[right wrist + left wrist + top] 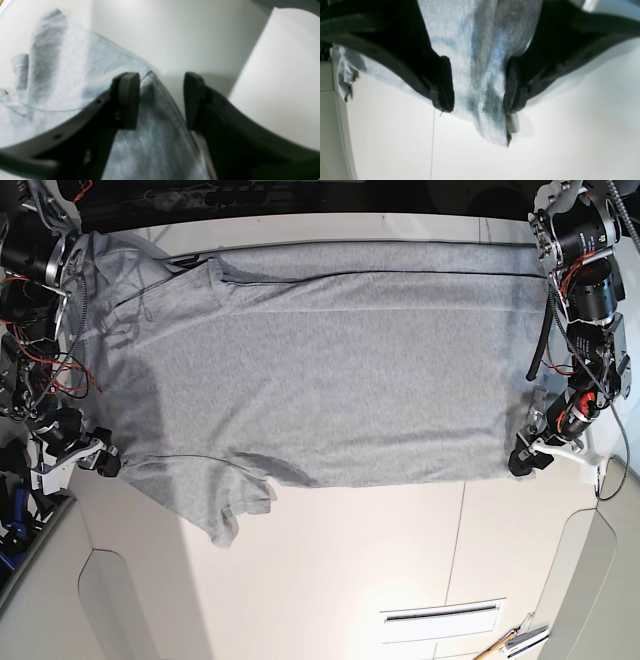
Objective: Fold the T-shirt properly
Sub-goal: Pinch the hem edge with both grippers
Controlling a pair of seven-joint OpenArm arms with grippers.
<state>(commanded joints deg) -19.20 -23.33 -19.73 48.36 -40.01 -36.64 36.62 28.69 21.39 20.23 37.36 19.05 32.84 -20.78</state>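
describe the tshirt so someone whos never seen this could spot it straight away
Look at the big white table between the two black robot arms. The T-shirt is the wide cloth spread across it, reaching from one arm to the other. Unlike the white table and black arms, it is soft, wrinkled and grey.

On the table [320, 580], near its near edge, lies a white-framed panel [441, 621] with pale and dark strips. To its right are a thin orange-tipped stick [511, 638] and a small pale piece [526, 641], perhaps a brush and its holder, too small to tell.
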